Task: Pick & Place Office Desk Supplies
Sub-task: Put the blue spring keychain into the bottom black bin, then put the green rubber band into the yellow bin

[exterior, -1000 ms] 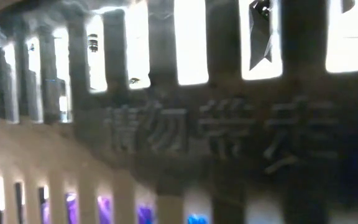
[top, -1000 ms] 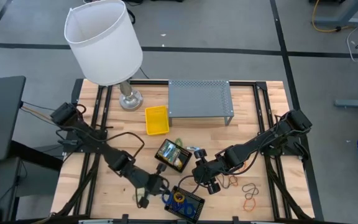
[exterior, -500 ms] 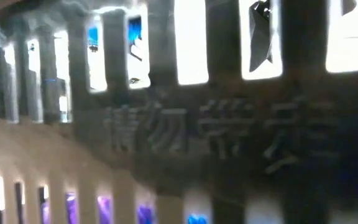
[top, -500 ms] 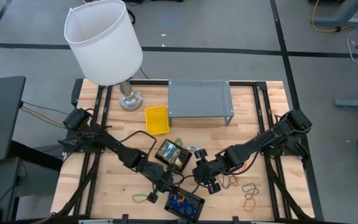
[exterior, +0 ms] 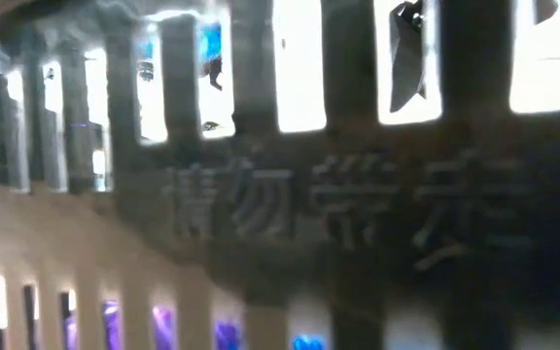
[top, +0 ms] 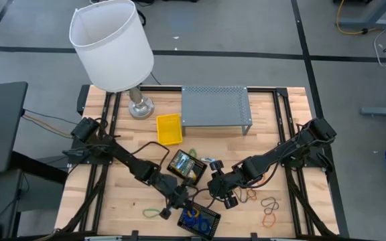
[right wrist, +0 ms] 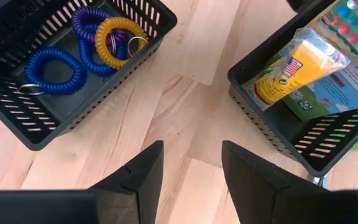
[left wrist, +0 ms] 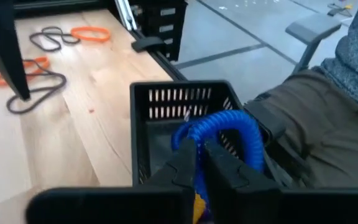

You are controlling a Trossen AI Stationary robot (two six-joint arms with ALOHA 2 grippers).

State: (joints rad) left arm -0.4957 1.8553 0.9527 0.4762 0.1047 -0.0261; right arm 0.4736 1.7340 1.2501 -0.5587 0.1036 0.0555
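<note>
A black slotted basket [top: 214, 215] at the table's near edge holds blue, purple and yellow coiled bands [right wrist: 98, 43]. My left gripper [top: 173, 205] is at its left rim, shut on a blue coiled band [left wrist: 229, 121] that arches over the basket's inside [left wrist: 173, 102]. My right gripper [top: 225, 199] hangs open above bare wood between this basket [right wrist: 17, 124] and a second black basket [top: 186, 167]. The second basket holds a yellow-green crayon box [right wrist: 303, 62]. My left gripper pinches the blue coiled band between its two fingers [left wrist: 219, 165], at the lower ends of the loop [left wrist: 185, 138]. The fingers slant down from the table's left side toward the basket. The loop stands up beyond the fingertips, over the basket's inside. The fingers hide the exact place of contact.
Loose rubber bands [top: 270, 209] lie at the near right, and a green one [top: 154, 213] lies left of the basket. A yellow bin [top: 169, 128], a grey perforated shelf [top: 215, 107] and a lamp [top: 111, 43] stand farther back. A person [left wrist: 334, 112] sits beyond the near edge.
My left gripper has moved toward the table's right edge and down, reaching the coil basket's left rim with the blue coiled band in its fingers. It has then slowed but is still moving. My right gripper has kept still.
</note>
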